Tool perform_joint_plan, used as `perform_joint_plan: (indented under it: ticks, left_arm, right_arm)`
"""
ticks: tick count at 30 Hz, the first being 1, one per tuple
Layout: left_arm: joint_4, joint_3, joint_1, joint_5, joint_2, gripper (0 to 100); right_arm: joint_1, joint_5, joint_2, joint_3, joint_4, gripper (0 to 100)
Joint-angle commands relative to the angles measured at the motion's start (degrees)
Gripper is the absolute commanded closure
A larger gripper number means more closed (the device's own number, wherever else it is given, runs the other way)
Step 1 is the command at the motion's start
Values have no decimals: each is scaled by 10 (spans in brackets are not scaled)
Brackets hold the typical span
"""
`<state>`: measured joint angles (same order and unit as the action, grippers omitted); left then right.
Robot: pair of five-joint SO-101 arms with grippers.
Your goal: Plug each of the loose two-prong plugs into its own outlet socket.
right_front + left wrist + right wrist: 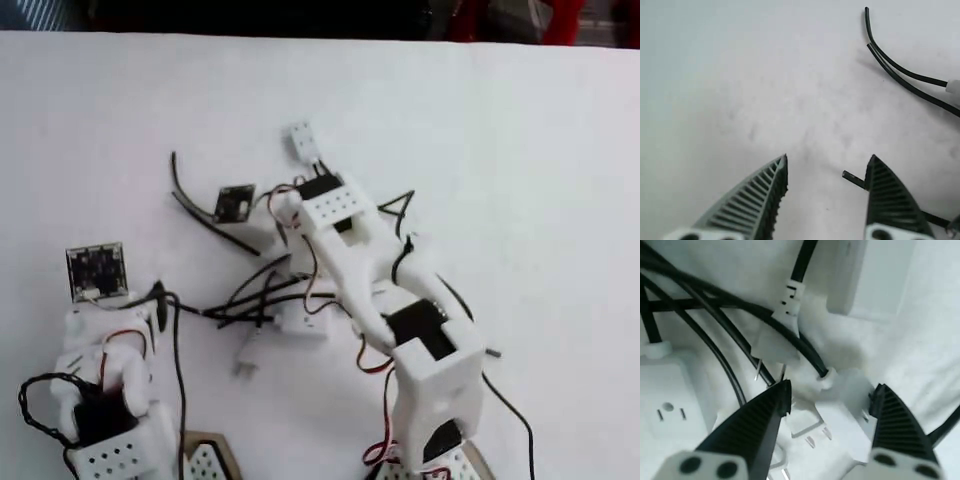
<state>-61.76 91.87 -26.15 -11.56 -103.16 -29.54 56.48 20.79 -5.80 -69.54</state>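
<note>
We take this for robotics lab or maker workshop. Signs: white desk (540, 130) carrying outlet block (300, 322). To one side of outlet block, white printed arm (105, 400) with bare red and black wiring. To other side, second arm (420, 350), same build. Black cords (240, 290) tangle against outlet block. Beyond it, past desk's far edge, dark cluttered room.

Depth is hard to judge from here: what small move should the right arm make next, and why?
Probably lower the right gripper slightly and close on the white plug lying under its open fingers. Its prongs are bare, and the outlet socket beside it shows free slots. Black cables cross nearby, so go gently.
</note>
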Motion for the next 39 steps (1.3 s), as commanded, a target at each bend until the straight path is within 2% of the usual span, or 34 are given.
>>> perform_joint_plan:
  ticks: [1,5,12,16,19,23,39]
  left_arm:
    - [11,-4,-6,4,-6,741]
    - [11,-4,-6,4,-6,741]
    - [11,-4,-6,4,-6,741]
    - [11,-4,-6,4,-6,741]
    - [10,-4,-6,4,-6,741]
    - [10,-4,-7,4,-6,741]
    - [10,-4,-7,4,-6,741]
  right_arm:
    - [-3,-11,-51,18,-51,751]
    - [-3,-44,-102,13,-56,751]
    - [-24,-44,-114,-1,-118,751]
    - [-48,-43,-113,-55,-73,751]
    - [-47,-42,-113,-84,-22,751]
    - [-36,-41,-111,-92,-6,751]
    - [-48,-13,-81,-88,-104,751]
